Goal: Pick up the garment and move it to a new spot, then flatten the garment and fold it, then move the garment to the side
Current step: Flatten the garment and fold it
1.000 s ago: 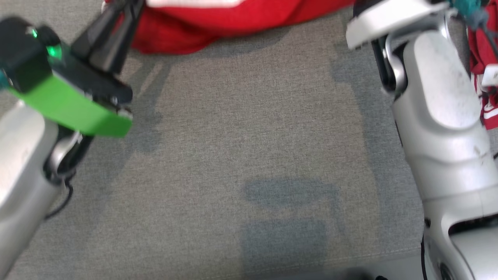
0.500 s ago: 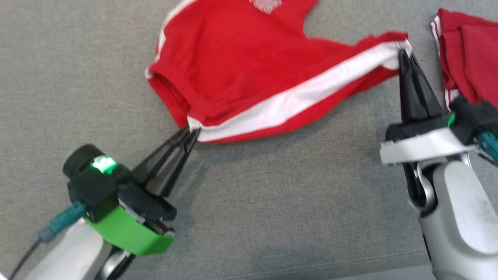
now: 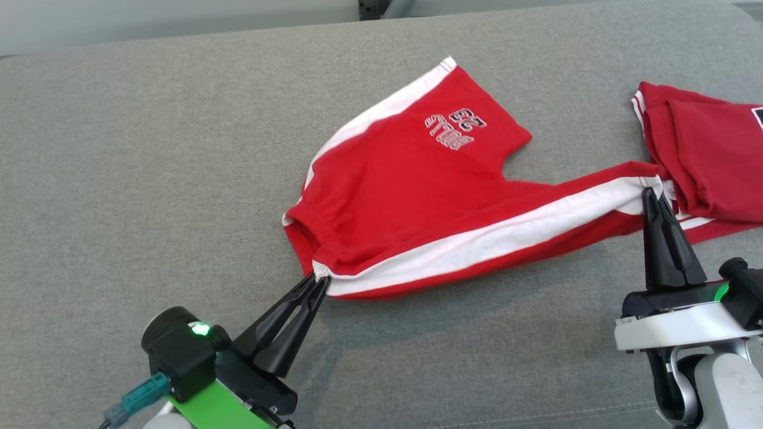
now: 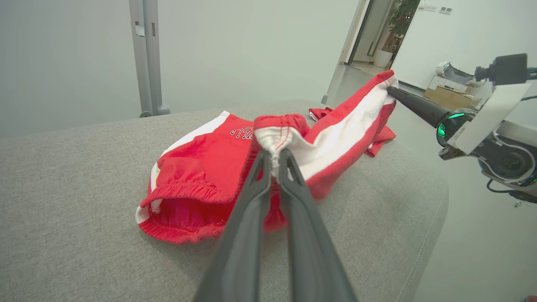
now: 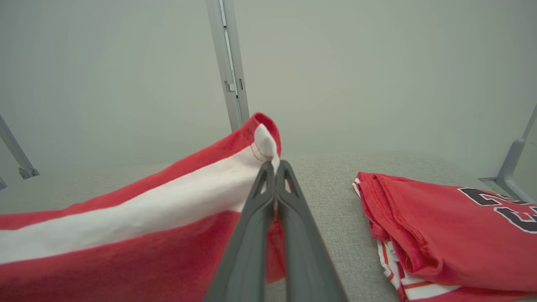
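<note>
The left gripper [image 3: 317, 281] is clenched on the waistband corner of the shorts [image 3: 405, 196], which spread up and to the right from its tips over the grey cushion [image 3: 149, 155]. Their long axis follows the white stripe straight to the right gripper [image 3: 651, 195], pinched shut on the leg hem. Each arm holds its nearer end, so flattening likely means pulling apart. A folded shirt [image 3: 709, 155] lies just beyond the right tips.

I saw a grey fabric worktop [image 3: 149, 149], a folded red jersey [image 3: 709, 155] lay at its right end, a metal post [image 4: 147, 58] stood behind, a cardboard box [image 4: 451, 97] and a potted plant [image 4: 398, 23] sat far off.
</note>
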Controlling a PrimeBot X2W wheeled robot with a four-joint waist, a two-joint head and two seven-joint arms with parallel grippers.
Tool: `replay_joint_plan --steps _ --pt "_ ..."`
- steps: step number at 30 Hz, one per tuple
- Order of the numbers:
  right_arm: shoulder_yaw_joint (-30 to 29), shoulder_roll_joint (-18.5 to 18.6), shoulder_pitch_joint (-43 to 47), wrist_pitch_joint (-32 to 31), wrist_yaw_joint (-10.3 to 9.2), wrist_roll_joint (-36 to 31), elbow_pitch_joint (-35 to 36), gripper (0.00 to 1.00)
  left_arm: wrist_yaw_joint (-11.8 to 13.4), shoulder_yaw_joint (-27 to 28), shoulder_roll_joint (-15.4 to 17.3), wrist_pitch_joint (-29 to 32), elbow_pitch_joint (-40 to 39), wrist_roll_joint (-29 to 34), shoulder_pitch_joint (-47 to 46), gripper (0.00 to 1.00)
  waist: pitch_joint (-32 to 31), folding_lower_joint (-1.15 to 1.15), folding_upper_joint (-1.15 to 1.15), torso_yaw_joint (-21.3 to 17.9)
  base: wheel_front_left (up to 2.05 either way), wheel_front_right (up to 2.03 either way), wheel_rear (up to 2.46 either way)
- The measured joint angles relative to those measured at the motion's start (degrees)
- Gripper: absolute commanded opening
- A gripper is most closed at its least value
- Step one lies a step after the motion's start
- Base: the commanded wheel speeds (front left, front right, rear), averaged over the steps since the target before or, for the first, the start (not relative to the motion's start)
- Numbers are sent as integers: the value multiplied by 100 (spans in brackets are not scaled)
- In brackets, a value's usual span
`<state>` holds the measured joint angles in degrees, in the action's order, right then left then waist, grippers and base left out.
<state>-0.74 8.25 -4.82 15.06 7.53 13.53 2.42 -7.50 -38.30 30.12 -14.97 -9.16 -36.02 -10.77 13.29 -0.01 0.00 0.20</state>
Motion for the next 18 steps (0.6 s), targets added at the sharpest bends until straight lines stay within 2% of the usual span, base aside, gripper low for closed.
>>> replay_joint_plan --steps 4,9,18 --pt "-21 -13 -228 0 0 -129 -459 0 0 36 -246 1 296 -502 -38 0 -55 0 0 89 0 0 0" --pt "-71 -101 -1045 0 0 -331 -1393 0 0 -14 -489 0 814 -1410 -360 0 106 0 0 188 0 0 0" --pt "-10 -75 -2855 1 0 -909 -2761 0 0 -245 -597 1 1162 -2655 -1257 0 586 0 0 449 0 0 0"
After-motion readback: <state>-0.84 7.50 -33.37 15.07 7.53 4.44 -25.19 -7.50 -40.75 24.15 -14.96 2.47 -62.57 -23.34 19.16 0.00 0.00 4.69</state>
